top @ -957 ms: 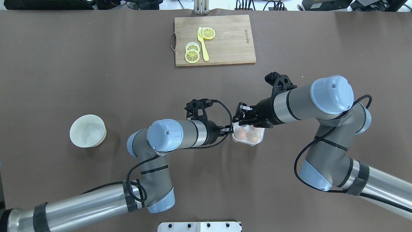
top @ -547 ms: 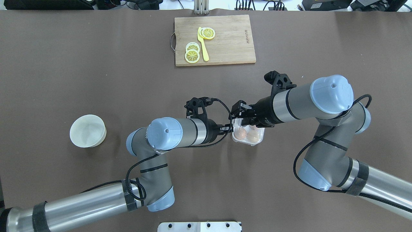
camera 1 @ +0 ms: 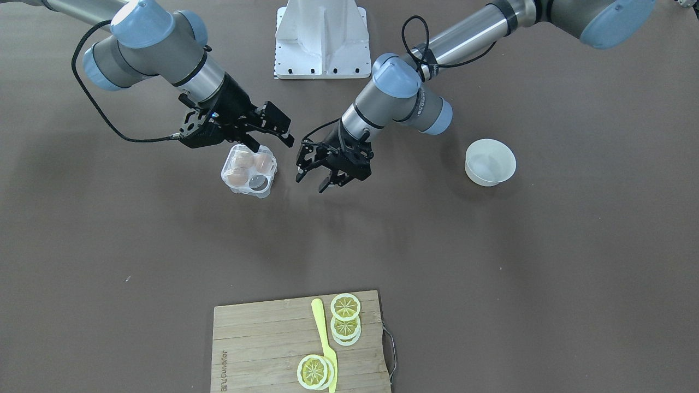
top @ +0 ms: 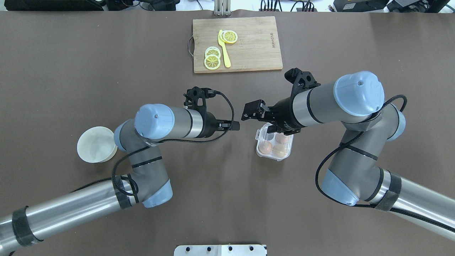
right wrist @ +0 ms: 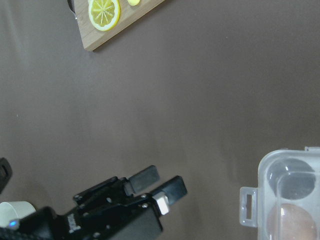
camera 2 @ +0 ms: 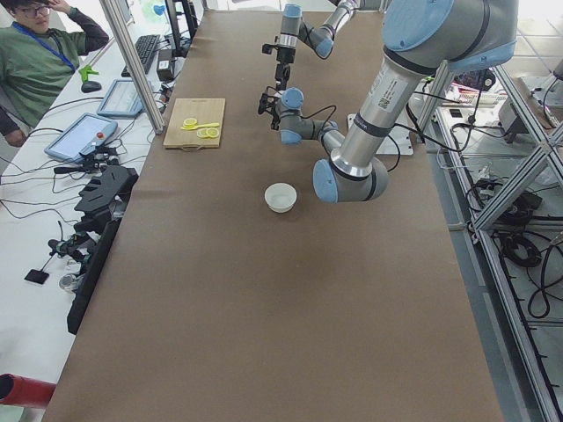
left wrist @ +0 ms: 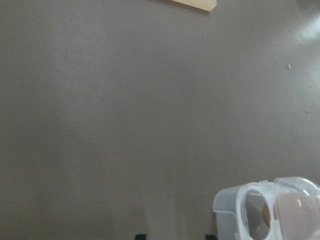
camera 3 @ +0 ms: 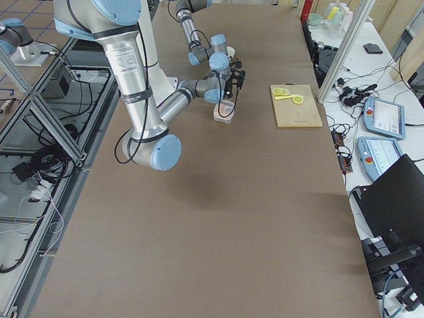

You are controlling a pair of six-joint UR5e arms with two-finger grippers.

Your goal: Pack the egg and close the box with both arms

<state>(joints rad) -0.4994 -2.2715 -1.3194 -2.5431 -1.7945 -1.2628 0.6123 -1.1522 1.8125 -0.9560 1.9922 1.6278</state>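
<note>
Box (camera 1: 260,183) sits freed as left gripper (camera 1: 311,184) and right gripper (camera 1: 273,144), both spread empty, have withdrawn.

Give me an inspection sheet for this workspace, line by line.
Surface: brown table, matte covering.
Job's things: box holds three eggs, one cup empty; lid looks closed.
Clutter: white bowl; cutting board with lemon slices and yellow knife.
Claws: left claw open; right claw open; both off the box.
Cables: black cables looped at each wrist.
Surroundings: white pedestal; operator seated beside the table.
</note>
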